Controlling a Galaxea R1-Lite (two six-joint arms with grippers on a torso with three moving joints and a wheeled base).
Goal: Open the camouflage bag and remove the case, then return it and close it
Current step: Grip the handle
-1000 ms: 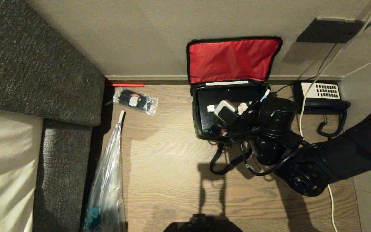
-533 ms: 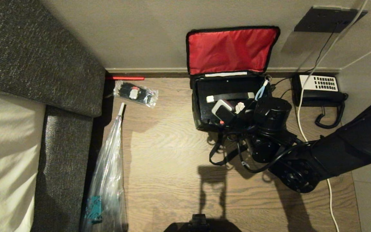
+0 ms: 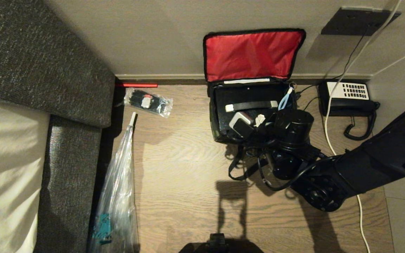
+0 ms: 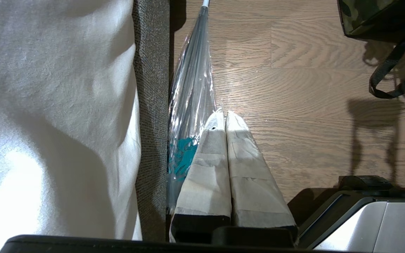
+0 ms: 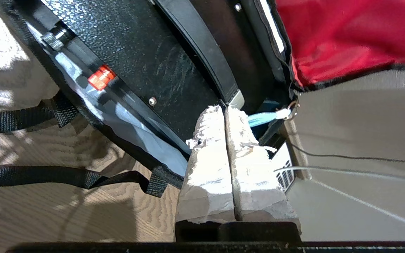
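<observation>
The camouflage bag [image 3: 212, 121] stands open on the wood floor against the wall, its red lid lining [image 3: 255, 54] leaning back. Inside lies the black speckled case [image 3: 244, 96] [image 5: 146, 52], with its strap handle [image 3: 251, 105] [image 5: 202, 45] across the top and a red latch [image 5: 101, 77] at its edge. My right gripper [image 3: 259, 121] [image 5: 225, 109] is shut and hovers at the bag's right near corner. Its taped tips sit by the handle's end, with nothing between them. The light-blue zipper loop [image 5: 262, 118] hangs just beside. My left gripper [image 4: 222, 114] is shut and moving high over the floor.
A black telephone [image 3: 346, 100] with cables sits right of the bag. The bag's black straps [image 3: 239, 168] trail on the floor in front. A small clear bag [image 3: 148, 105] and a folded clear umbrella lie beside the grey upholstered bed edge [image 3: 72, 168].
The head camera shifted, sliding the scene upward. My right gripper drew back toward the bag's near edge, uncovering the case's handle.
</observation>
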